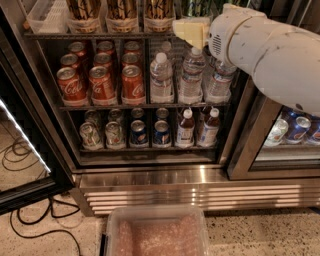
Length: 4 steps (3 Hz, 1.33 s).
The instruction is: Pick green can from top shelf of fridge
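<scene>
The fridge (150, 177) stands open, with a dark interior and a steel base grille. Its top shelf (100, 35) runs along the upper edge of the view and carries clear can trays. The green can (194, 7) shows only as a dark green patterned bottom part at the top edge, to the right of the gold-and-black cans. My gripper (191, 31), a cream-coloured end on the thick white arm (270, 50), reaches in from the right. It sits at the shelf's front rail, right in front of and just below the green can.
Gold-and-black cans (122, 10) stand on the top shelf at the left. Red cola cans (102, 82) and water bottles (192, 75) fill the middle rack, with short cans and bottles below. A clear plastic bin (155, 232) sits on the floor in front. Black cables (25, 220) lie at the left.
</scene>
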### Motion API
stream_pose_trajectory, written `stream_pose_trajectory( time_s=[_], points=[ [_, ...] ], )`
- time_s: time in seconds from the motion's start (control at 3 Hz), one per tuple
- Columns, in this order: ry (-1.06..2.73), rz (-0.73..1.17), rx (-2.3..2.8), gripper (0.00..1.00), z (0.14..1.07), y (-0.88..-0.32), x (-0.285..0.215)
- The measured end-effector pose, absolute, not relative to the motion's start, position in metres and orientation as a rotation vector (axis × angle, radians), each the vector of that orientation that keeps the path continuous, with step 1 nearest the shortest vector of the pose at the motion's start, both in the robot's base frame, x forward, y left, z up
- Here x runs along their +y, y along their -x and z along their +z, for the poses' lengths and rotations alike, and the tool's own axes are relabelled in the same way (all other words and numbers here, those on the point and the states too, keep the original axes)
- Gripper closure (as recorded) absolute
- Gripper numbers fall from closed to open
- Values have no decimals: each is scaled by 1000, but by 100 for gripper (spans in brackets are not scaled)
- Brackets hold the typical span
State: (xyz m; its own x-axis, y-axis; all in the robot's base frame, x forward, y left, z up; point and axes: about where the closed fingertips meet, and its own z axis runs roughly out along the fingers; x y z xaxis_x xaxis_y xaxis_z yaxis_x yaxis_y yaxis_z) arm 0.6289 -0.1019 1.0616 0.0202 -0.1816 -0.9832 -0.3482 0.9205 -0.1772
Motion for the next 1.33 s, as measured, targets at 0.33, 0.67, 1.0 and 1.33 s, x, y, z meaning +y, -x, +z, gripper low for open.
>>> stream_pose_trajectory(
  time_s=[0.33,0.67,1.0,1.33],
  points=[
    [413,141,1556,34,1060,-633,-102],
    [413,151,1553,34,1058,-641,-96],
    [414,153,1552,18,1058,-643,-95],
    [417,153,1538,21,1060,-648,-91]
  ],
)
